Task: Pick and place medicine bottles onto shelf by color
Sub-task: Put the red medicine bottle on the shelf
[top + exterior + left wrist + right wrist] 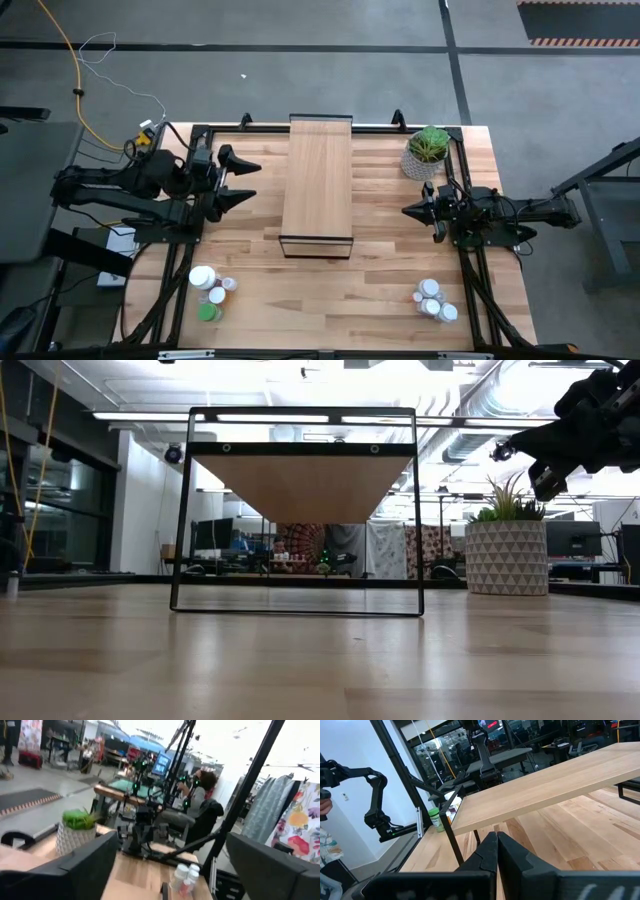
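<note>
The shelf, a pale-wood plank on a thin black frame, stands mid-table, also in the low view and the right wrist view. Medicine bottles stand in two groups near the front edge: white ones with a green one at the left, white-capped ones at the right, the latter also in the left wrist view. My left gripper hangs open left of the shelf, level, nothing between its fingers. My right gripper is shut right of the shelf.
A potted green plant in a patterned white pot stands at the far right corner, behind my right arm. Black frame rails run along the table's left and right edges. A person sits in the room beyond the table.
</note>
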Controlling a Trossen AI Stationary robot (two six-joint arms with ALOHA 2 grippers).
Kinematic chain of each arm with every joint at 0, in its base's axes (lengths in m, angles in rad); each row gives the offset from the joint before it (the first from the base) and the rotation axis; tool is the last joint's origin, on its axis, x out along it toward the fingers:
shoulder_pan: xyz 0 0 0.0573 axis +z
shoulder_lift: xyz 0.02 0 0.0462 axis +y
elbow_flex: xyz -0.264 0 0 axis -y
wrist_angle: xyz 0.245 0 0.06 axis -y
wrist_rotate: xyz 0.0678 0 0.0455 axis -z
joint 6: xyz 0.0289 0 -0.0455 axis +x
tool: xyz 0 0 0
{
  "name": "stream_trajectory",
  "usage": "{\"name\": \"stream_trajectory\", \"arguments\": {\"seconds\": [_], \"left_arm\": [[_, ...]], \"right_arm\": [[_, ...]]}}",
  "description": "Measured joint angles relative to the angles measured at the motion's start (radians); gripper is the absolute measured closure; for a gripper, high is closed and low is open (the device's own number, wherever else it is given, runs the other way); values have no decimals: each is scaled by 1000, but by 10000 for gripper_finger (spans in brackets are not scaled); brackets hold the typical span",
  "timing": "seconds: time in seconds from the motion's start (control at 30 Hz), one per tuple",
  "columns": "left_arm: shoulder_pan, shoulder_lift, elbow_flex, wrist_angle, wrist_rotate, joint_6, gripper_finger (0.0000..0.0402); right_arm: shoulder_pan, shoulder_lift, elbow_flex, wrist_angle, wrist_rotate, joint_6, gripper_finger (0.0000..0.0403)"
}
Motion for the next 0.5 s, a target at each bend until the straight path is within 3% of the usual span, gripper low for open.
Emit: {"name": "stream_trajectory", "arguments": {"seconds": [0.1,0.27,0.5], "left_arm": [[0,0,0,-21,1,-1,7],[0,-4,0,-16,49,-38,25],[0,-1,0,-24,33,-147,27]], "right_arm": [[0,0,0,0,0,0,402],[0,0,0,0,0,0,402],[0,0,0,0,0,0,402]]}}
